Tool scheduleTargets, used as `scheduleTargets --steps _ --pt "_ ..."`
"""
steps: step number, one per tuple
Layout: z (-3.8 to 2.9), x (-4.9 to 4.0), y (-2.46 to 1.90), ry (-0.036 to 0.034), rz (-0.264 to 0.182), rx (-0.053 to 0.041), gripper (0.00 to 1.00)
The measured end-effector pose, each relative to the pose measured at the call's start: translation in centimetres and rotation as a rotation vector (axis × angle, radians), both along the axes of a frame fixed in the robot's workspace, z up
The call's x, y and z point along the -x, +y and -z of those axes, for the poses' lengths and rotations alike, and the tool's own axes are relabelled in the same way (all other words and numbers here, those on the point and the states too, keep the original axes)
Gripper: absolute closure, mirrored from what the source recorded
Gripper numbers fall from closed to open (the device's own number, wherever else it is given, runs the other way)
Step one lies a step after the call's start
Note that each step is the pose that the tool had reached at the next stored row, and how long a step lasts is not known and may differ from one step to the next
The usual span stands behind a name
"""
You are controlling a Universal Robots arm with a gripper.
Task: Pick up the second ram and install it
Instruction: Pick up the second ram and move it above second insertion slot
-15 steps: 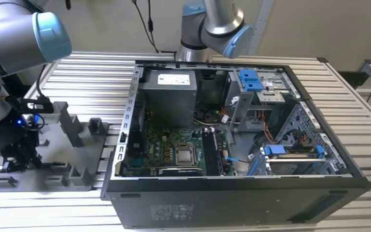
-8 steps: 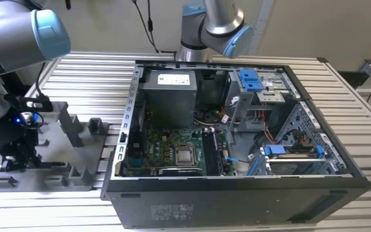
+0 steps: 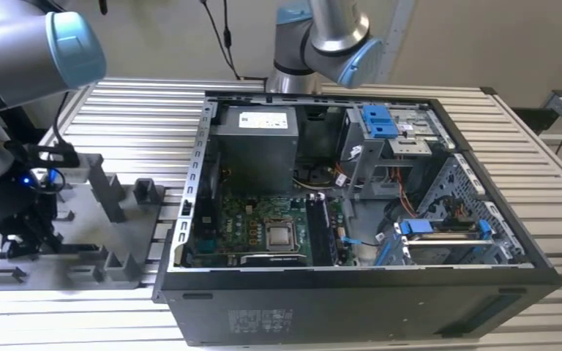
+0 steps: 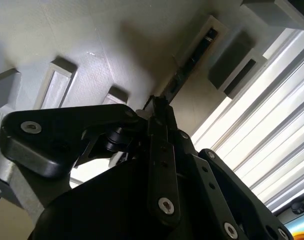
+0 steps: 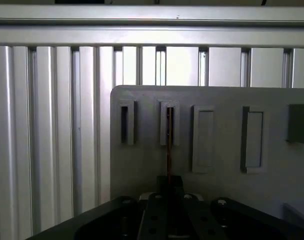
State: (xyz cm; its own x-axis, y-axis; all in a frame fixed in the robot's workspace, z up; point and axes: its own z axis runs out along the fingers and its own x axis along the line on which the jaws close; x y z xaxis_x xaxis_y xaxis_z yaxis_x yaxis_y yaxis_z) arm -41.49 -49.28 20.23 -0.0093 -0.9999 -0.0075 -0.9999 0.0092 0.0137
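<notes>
Exterior view showed the open computer case (image 3: 359,307) as the biggest thing on the slatted metal table (image 3: 144,110), standing just beside the grey tray (image 3: 96,219) on the exterior view's right, its side panel off and a green motherboard (image 3: 261,227) showing inside. The tray lay flat on the slats, with raised blocks and an upright post on it. The grey arm (image 3: 17,51) with its pale blue joint caps reached down over the tray from the exterior view's left, and its dark gripper (image 3: 20,241) hung low over the part of the tray farthest from the case. In both wrist views the gripper (image 5: 169,181) (image 4: 158,106) had its two fingers drawn in to a narrow gap, closed on the near end of the second ram (image 5: 169,150) (image 4: 184,70). That thin dark stick was seen edge-on, running straight from the fingertips to one narrow framed slot (image 5: 163,125) in the tray. Whether its far end sat in that slot or was just clear of it could not be told. A like slot (image 5: 126,122) lay just beside it on the tray, and two closed rectangular blocks (image 5: 203,137) lay on the other side.
</notes>
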Motion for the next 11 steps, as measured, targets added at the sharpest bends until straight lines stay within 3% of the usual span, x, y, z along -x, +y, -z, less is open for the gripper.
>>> scheduleTargets --steps 11 --pt "-0.51 0.00 0.00 0.0003 0.000 0.0002 0.86"
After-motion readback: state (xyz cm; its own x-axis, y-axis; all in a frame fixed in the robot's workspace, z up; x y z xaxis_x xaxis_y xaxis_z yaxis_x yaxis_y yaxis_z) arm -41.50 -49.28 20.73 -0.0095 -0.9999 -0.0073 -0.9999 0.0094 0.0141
